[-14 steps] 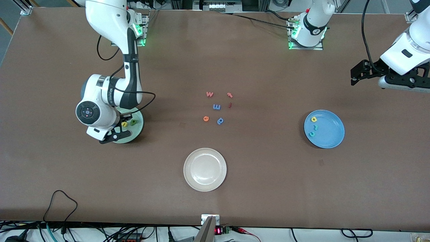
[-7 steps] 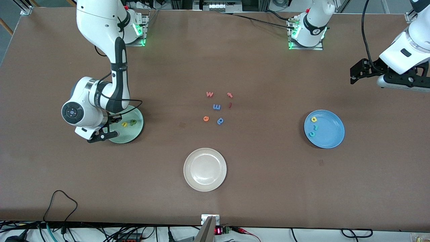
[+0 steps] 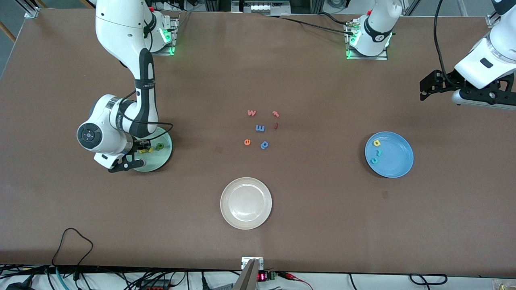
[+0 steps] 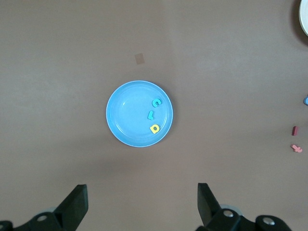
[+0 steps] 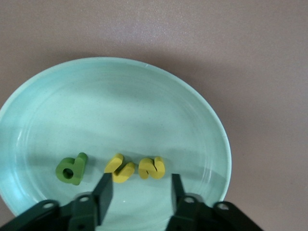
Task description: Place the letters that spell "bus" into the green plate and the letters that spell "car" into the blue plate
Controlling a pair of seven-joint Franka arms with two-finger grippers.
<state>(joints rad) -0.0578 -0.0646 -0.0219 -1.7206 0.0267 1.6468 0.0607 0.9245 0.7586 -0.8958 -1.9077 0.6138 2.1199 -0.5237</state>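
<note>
In the front view, the green plate [image 3: 163, 159] sat at about nine o'clock on the table, toward the right arm's end. The right gripper [image 5: 139, 190] hung low over it with its fingers [image 5: 103, 191] spread apart and nothing between them. The three "bus" letters lay flat in the plate in one row, just off those fingertips. The row's long axis ran from three o'clock to nine o'clock in the front view. The dark green b [image 5: 72, 168] was at the three o'clock end, and it read as a p with its stem pointing toward roughly seven o'clock. Next came the yellow s [image 5: 120, 169] and the yellow u [image 5: 152, 167], which touched each other.

The blue plate [image 3: 398, 166] lay at about three o'clock, toward the left arm's end. Its letters formed a line from twelve to six o'clock: the yellow a [image 3: 377, 142], the teal r [image 3: 378, 152], then the teal c [image 3: 374, 160]. The left gripper [image 4: 142, 208] waited high over the bare table at about two o'clock, with its fingers wide apart and empty.

Loose letters, among them a blue m [image 3: 260, 128] and an orange e [image 3: 247, 141], lay at the table's centre. An off-white plate [image 3: 246, 182] sat at six o'clock from them.
</note>
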